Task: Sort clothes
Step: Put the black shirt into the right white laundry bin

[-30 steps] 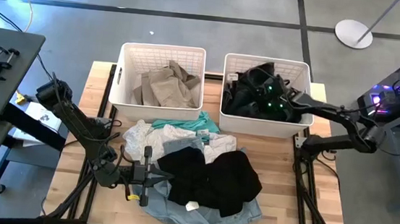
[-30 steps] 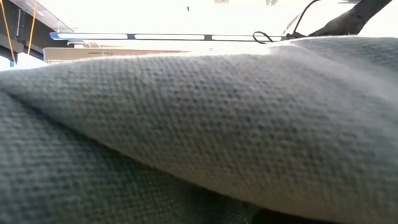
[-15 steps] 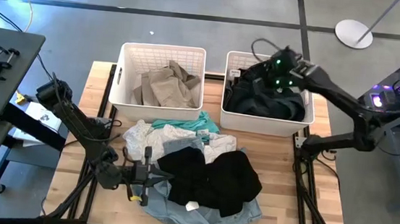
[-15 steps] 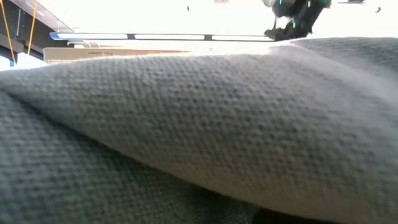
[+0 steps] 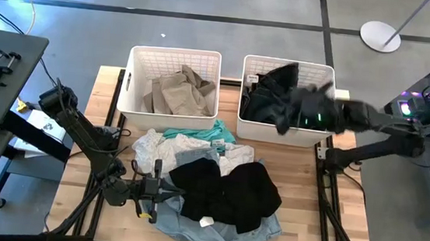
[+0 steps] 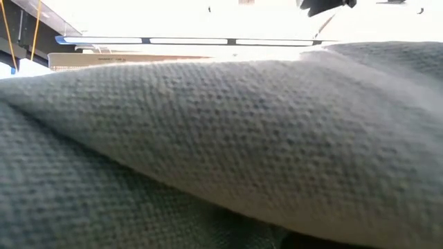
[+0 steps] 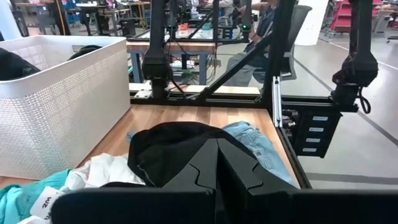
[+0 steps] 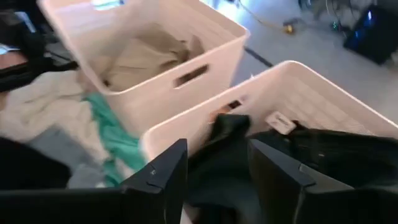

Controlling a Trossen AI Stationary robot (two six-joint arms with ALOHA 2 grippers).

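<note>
The clothes lie in a pile on the table: white, teal, black and denim. Tan clothes fill the left white basket. Black clothes fill the right basket. My right gripper hangs open above the right basket, with nothing between its fingers. My left gripper is shut at the pile's left edge, pointing level over the black garment. Grey cloth covers nearly all of the low view.
The two baskets stand side by side along the table's far edge. Bare wood shows right of the pile and at the near left. A seated person shows in the room beyond the table.
My right gripper has risen out of the right basket. The black clothes stay in the basket. The pile on the table lies as before.
</note>
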